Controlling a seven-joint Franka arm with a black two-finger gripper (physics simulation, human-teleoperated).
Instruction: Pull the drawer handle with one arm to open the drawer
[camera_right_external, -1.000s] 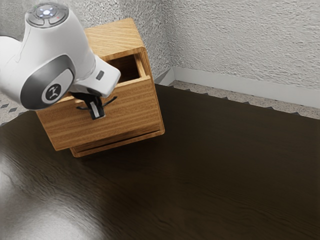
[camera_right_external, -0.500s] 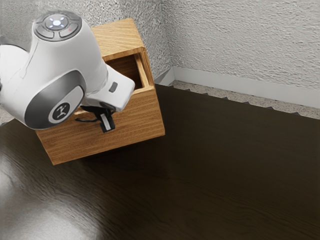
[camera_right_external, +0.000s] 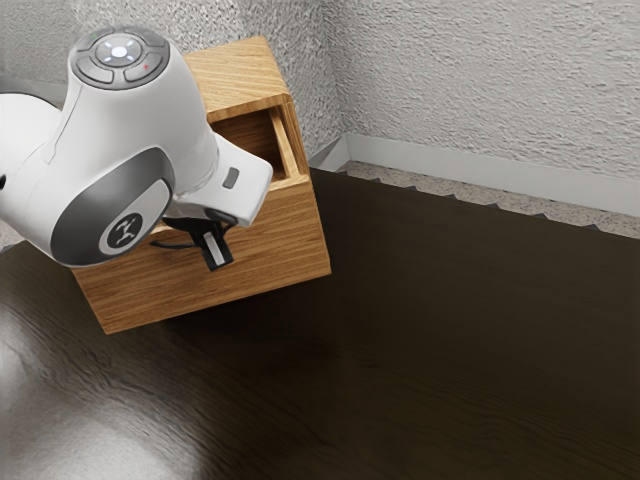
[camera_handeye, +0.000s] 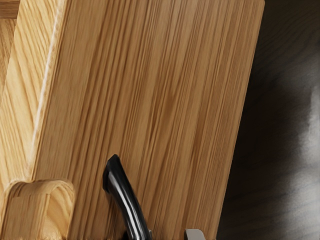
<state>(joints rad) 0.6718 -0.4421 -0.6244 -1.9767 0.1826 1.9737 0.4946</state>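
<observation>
A dark brown wooden worktop (camera_right_external: 420, 350) carries everything. The white-and-grey robot arm (camera_right_external: 110, 150) reaches in from the exterior view's left, over a light oak box-shaped cabinet (camera_right_external: 235, 75) near the rough grey wall (camera_right_external: 480, 70). The light oak drawer (camera_right_external: 275, 240) stands pulled out, its hollow open from above. On its front sits the thin curved black handle (camera_handeye: 122, 197), with the black hand (camera_right_external: 212, 250) right at it. Whether the hand is spread or pinching cannot be told.

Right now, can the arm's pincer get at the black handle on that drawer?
Probably yes: the pincer sits right at the black handle on the drawer front, nothing in between.
</observation>
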